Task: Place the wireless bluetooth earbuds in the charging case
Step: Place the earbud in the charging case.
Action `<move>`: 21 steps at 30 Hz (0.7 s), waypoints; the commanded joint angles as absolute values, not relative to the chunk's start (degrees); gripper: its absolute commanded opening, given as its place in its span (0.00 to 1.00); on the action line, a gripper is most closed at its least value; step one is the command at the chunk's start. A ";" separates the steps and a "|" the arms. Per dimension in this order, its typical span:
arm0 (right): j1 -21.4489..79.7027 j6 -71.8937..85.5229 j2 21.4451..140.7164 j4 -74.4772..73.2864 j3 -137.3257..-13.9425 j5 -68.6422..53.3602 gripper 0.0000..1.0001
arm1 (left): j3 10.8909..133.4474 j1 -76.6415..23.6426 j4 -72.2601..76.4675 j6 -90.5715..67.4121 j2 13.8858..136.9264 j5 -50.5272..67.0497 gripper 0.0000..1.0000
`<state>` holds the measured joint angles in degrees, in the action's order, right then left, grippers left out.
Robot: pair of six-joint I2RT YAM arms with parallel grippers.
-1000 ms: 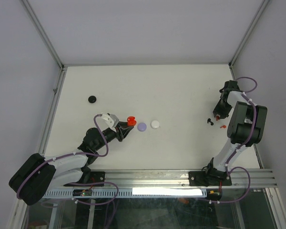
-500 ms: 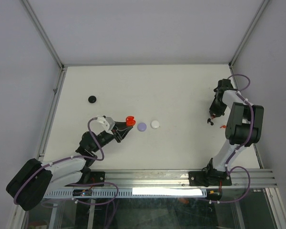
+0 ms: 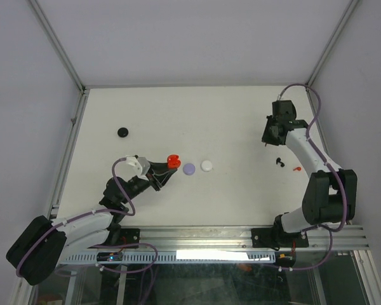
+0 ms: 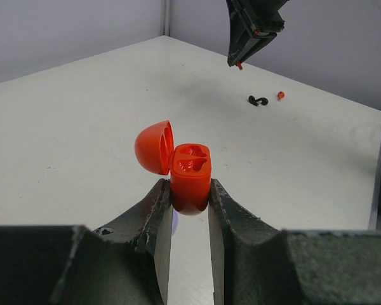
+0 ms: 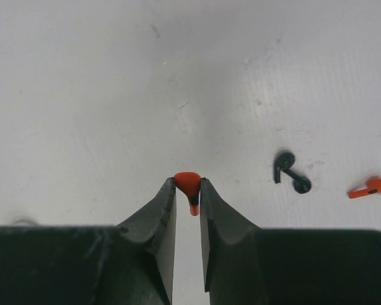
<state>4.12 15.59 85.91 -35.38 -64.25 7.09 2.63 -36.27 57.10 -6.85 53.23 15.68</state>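
- The right gripper (image 5: 187, 185) was clenched on a small orange plastic earbud (image 5: 188, 180), whose stem lay along the fingers.
- The left gripper (image 4: 188, 190) grasped the orange egg-shaped charging case (image 4: 190, 166), with the lid open and the sockets facing up.
- The case lay well apart from the earbud, across the flat white tabletop (image 3: 241, 114), on the left arm's side.
- A lilac disc (image 3: 189, 169) and a white disc (image 3: 207, 165) lay just beside the case, so the approach probably needed some height.
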 commanded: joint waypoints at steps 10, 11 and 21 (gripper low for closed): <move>23.56 21.32 66.41 -18.60 -56.34 2.54 0.09 | 7.01 -35.77 63.15 -8.53 53.35 19.71 0.00; 25.01 21.43 65.56 -17.33 -55.93 2.67 0.09 | 7.45 -35.77 63.38 -8.57 53.66 19.84 0.00; 37.67 20.72 59.16 -4.68 -52.37 3.73 0.10 | 10.30 -35.74 64.82 -6.33 56.81 21.60 0.00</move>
<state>33.89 20.69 62.74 -14.92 -53.41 3.16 7.70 -36.27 59.72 -7.90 55.70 18.79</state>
